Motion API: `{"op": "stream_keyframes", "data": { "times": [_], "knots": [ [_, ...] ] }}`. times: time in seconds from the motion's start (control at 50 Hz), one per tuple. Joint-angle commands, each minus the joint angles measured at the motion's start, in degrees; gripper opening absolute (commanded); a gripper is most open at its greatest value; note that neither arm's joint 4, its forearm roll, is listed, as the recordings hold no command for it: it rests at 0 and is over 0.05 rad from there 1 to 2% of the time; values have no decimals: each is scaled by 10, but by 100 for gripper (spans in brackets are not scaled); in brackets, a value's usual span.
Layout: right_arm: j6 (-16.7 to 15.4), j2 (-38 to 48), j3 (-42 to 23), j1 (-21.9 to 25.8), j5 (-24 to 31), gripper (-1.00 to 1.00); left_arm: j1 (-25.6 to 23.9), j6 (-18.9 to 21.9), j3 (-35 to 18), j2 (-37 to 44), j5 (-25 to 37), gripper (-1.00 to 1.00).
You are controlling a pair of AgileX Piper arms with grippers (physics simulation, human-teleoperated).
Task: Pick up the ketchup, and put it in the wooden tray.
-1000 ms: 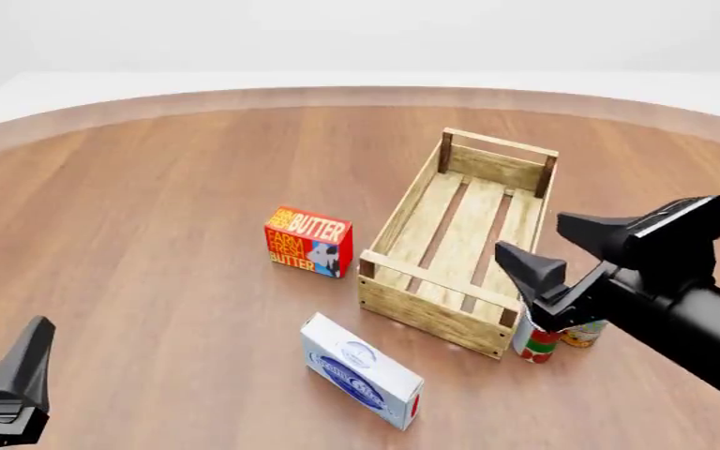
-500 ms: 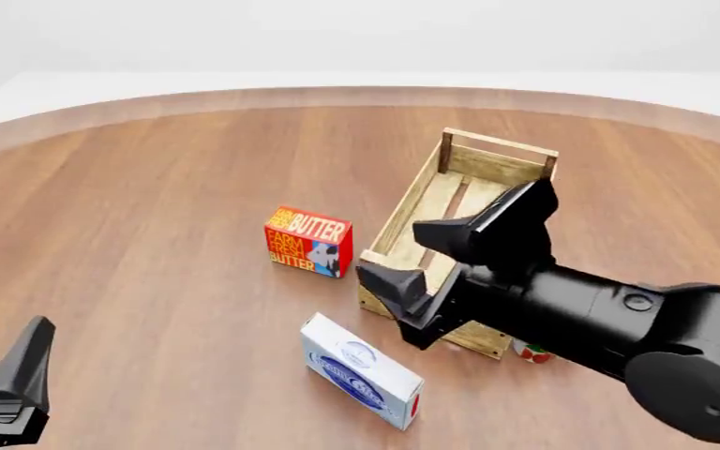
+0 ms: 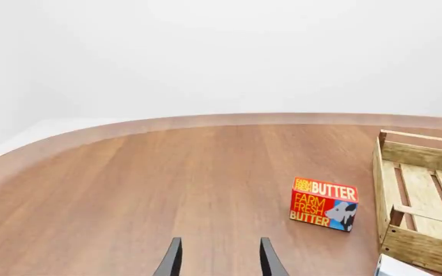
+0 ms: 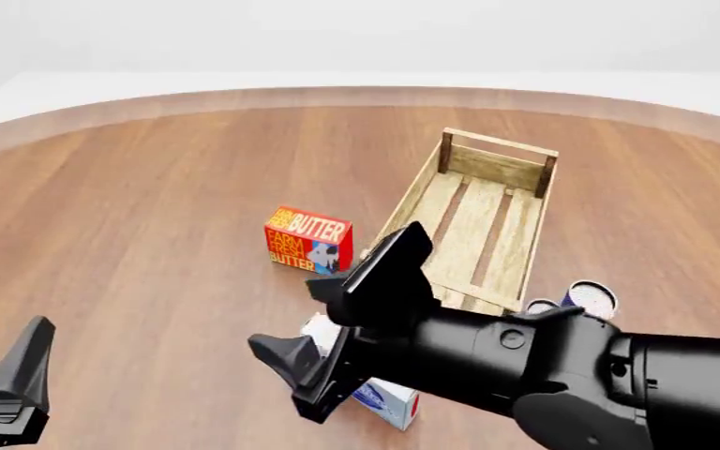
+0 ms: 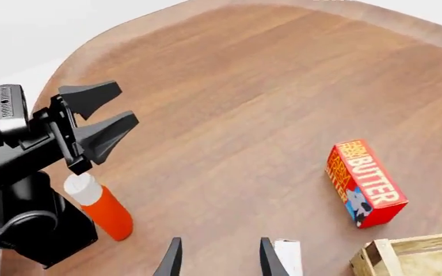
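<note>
Where the ketchup (image 5: 102,206) is sought, it is found only in the right wrist view, at the lower left of the frame: an orange-red bottle with a white cap, standing roughly upright with its long axis near vertical, just beside the base of the left arm. It is not seen in the front view, where it is presumably outside the frame at the lower left. From the right gripper (image 5: 216,260), whose two dark fingertips are seen at the bottom centre of that frame, spread apart with nothing between them, the bottle lies off to the left and well apart. The left gripper (image 5: 104,118) is shown at the upper left of the same frame, above the bottle, with its jaws likewise spread and empty. The left arm is judged the nearer of the two, though its gripper points away from the bottle.

In the front view the right arm (image 4: 523,366) is stretched across the lower frame toward the lower left, over a white box (image 4: 379,398). The tray (image 4: 479,220) stands at upper right of centre with nothing visible inside it, and a butter box (image 4: 308,241) lies to its left. Two cans (image 4: 585,300) are glimpsed beside the tray's right wall.
</note>
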Motion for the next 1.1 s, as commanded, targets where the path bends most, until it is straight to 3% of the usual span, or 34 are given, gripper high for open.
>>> {"op": "stream_keyframes", "data": {
  "times": [0.02, 0.14, 0.32, 0.36, 0.58, 0.84, 1.1],
  "knots": [
    [8, 50, -24, 45, -10, 100, 0, 0, 0, 0, 0, 100],
    [-2, 84, -42, 67, -15, 100, 0, 0, 0, 0, 0, 100],
    [19, 130, -63, 103, -26, 100, 0, 0, 0, 0, 0, 100],
    [10, 132, -66, 101, -26, 100, 0, 0, 0, 0, 0, 100],
    [32, 163, -86, 146, -35, 100, 0, 0, 0, 0, 0, 100],
    [37, 202, -106, 168, -41, 100, 0, 0, 0, 0, 0, 100],
    [15, 235, -142, 177, -17, 100, 0, 0, 0, 0, 0, 100]
  ]
}}
